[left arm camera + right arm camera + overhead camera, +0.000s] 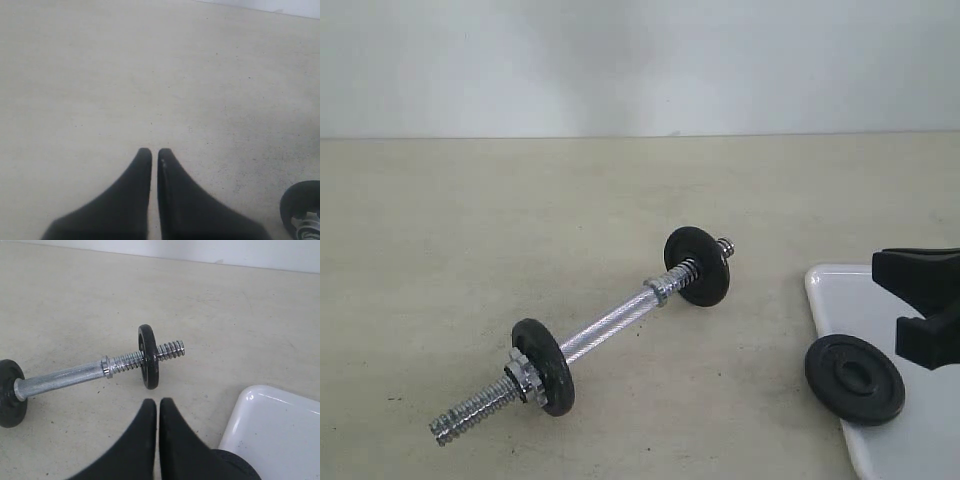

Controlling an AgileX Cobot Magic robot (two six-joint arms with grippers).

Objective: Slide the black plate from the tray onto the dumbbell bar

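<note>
On my remote feed, the small round matte-black iron plate point(855, 379) lies flat across the left rim of the glossy white rectangular tray point(840, 295). Part of it is on the tray and part overhangs the tabletop. Its raised rim, hub and round centre hole face up.

The slim chrome steel dumbbell bar point(610, 325) rests well apart from it on the table, lying diagonally. The middle of the bar is knurled and shiny, and both ends carry coarse thread. Two matching black discs stand on edge on the bar, one near the far end point(697, 265) and one near the near end point(543, 366). A silver star-shaped nut point(523, 373) sits against the near disc, and a second nut point(660, 292) sits on the bar just inside the far disc.

The right gripper point(158, 402) has smooth, tapered black fingers pressed together with nothing between them. In the exterior view its dark body hangs over the tray, just beside the plate. The left gripper point(154, 152) is likewise closed and empty, and it points at bare tabletop with a disc at the edge of its view.

The table point(470, 250) is a matte beige surface, faintly speckled and scuffed. Behind it stands a plain pale wall point(620, 60).
</note>
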